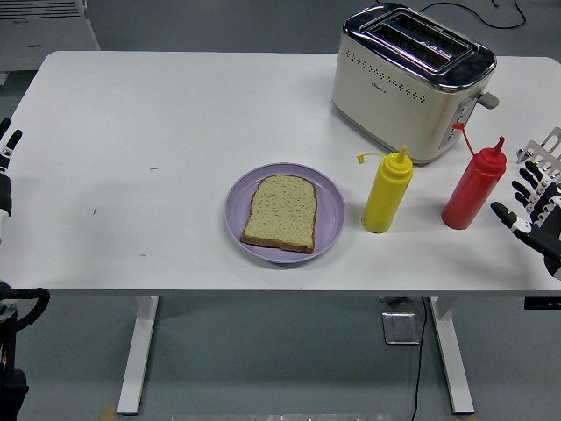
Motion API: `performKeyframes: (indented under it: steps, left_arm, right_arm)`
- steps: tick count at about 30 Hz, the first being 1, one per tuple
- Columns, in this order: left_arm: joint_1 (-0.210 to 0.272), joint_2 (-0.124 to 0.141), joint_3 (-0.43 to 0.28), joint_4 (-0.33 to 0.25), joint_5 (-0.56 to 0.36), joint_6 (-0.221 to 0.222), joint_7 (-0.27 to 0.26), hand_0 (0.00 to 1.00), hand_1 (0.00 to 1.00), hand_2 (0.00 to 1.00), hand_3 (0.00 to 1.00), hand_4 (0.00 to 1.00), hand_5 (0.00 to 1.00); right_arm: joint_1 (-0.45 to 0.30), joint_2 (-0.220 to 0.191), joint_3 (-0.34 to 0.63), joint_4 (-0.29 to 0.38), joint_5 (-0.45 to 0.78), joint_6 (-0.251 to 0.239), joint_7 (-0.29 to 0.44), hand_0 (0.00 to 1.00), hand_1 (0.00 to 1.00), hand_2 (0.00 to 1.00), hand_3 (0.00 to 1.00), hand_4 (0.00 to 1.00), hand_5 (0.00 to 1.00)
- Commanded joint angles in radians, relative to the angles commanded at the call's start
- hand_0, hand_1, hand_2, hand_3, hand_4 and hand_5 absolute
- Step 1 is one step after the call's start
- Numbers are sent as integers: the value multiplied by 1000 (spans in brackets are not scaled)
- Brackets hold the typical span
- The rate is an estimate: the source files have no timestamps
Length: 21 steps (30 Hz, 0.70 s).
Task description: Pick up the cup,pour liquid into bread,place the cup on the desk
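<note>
Head view: right hand [536, 210] at right edge, fingers [524, 186] spread wide, empty, beside red bottle [473, 189]. Yellow bottle [387, 192] stands right of bread [280, 212] on plate [329, 210], mid-worktop [131, 158]. Left hand [7, 153] at left edge, fingers unclear.

Almost nothing here can be read. The toaster [412, 81] has a small dark mark on its cream side, probably a brand name, but it is too tiny to make out. The white unit [44, 31] behind the surface, at the far left, carries a faint grey word, also not legible. The yellow bottle [387, 191] and the red bottle [474, 186] show no label.
</note>
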Motion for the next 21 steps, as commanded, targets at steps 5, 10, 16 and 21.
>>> performKeyframes:
  steps: [5, 10, 16, 21]
  left_arm:
    - [1, -2, 1, 0, 0, 0, 1, 715, 753, 784, 698, 663, 998]
    - [3, -4, -2, 0, 0, 0, 0, 715, 752, 784, 698, 662, 998]
    - [3, -4, -1, 0, 0, 1, 1, 715, 752, 783, 697, 663, 998]
    - [5, -4, 1, 1, 0, 1, 1, 715, 752, 783, 697, 662, 998]
  right_arm:
    - [41, 10, -34, -33, -24, -15, -16, 998, 964, 998, 998, 971, 321]
    - [79, 22, -83, -65, -29, -42, -23, 998, 964, 998, 998, 968, 310]
    - [135, 39, -115, -104, -7, -82, -49, 998, 959, 998, 998, 966, 296]
    - [170, 40, -132, -117, 28, -107, -51, 998, 948, 998, 998, 963, 288]
